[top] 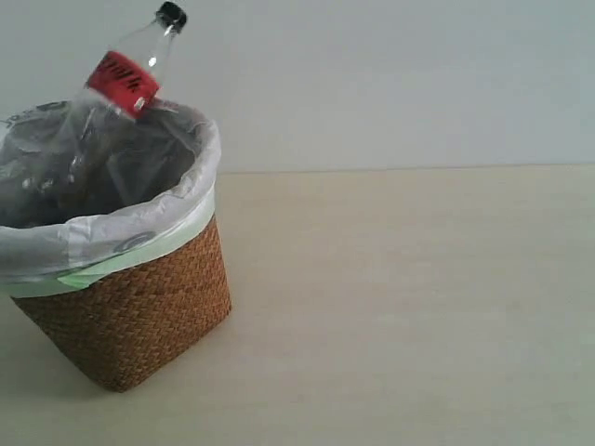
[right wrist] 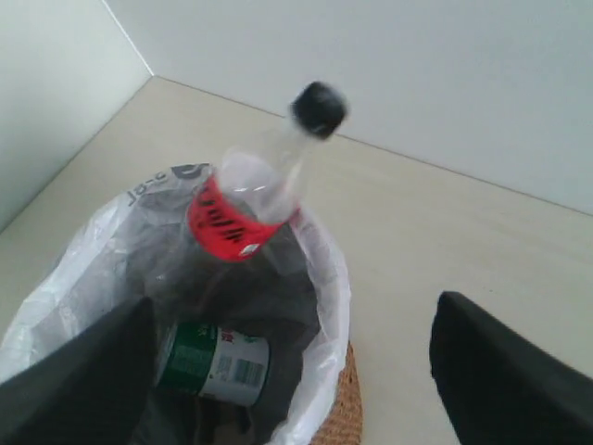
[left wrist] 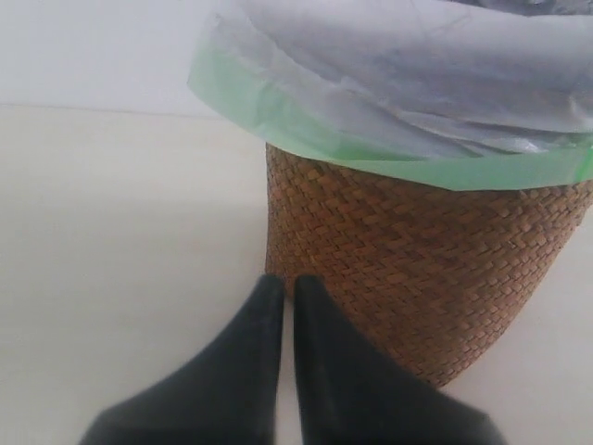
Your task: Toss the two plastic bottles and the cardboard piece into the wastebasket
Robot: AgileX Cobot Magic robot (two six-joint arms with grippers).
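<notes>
**Red-label bottle (top: pixel 125 84) falling into the wastebasket, green-label bottle (right wrist: pixel 213 362) already inside; right gripper (right wrist: pixel 295 301) wide above it**

In front of the wastebasket is the left gripper (left wrist: pixel 285 283). Its two dark fingers (left wrist: pixel 241 362) are pressed almost together, with only a thin slit between the tips and nothing held. The tips are well above the table; whether they touch the woven brown wall of the wastebasket cannot be told.

Above the wastebasket's mouth hangs the right gripper, its fingers (right wrist: pixel 500 371) spread far apart and empty, one to each side of the opening.

The wastebasket is lined with a translucent white bag (top: pixel 139 232), folded out over the rim, its pale green edge lying on the wicker outside.

Down inside the bag lies the green-label bottle, on its side, partly hidden behind one finger of the right gripper.

The red-label bottle is falling, tilted, into the wastebasket. Its lower body is inside the bag and shows dimly through the plastic. Its red label is at about rim height, and its neck and black cap (top: pixel 171 15) reach up and out past the far rim. In the right wrist view the cap is blurred.

The wastebasket rests on a pale beige table (top: pixel 418 307). Beyond the wastebasket, the table runs back to a plain light wall (top: pixel 390 74).
</notes>
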